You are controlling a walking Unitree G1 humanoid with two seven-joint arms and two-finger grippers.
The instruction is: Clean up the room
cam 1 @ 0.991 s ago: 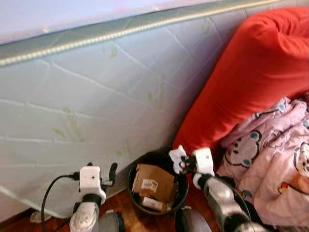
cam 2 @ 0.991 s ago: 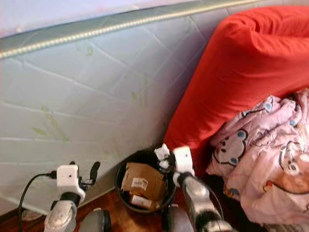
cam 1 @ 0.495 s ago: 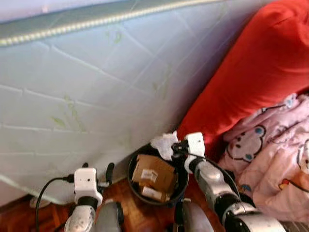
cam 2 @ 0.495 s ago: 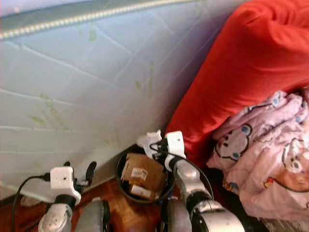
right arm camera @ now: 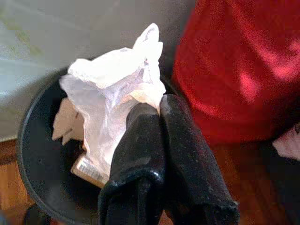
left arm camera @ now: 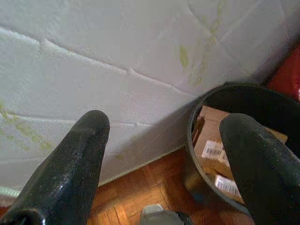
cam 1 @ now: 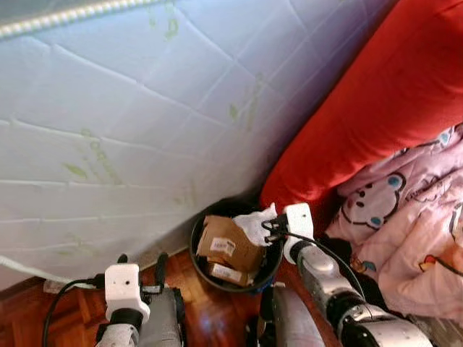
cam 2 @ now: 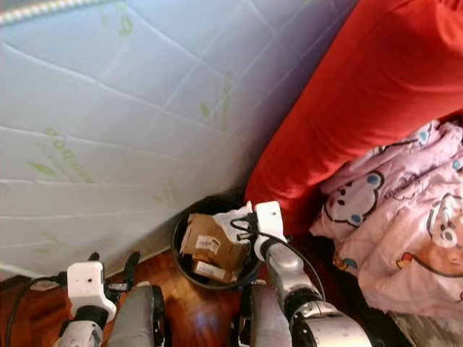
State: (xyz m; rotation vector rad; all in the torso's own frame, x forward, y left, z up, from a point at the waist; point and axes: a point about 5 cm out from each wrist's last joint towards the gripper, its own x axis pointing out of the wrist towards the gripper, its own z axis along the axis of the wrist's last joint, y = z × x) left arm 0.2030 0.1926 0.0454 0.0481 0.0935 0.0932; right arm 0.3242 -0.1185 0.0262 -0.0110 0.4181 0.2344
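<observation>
R pincer (right arm camera: 157,110) clamping tissue (right arm camera: 112,89), over bin (cam 1: 199,253)

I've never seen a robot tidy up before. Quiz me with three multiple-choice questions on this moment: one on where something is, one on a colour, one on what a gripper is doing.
1. Where is the crumpled white plastic bag?
A. on the floor
B. over the bin
C. on the pink blanket

2. What colour is the bin?
A. black
B. blue
C. white

3. What are the right gripper fingers doing?
A. spread wide
B. pinched shut on the bag
C. resting on the mattress

Answers:
1 B, the bag hangs above the bin's open mouth.
2 A, its rim and wall are black.
3 B, the two fingers meet on the plastic.
</observation>
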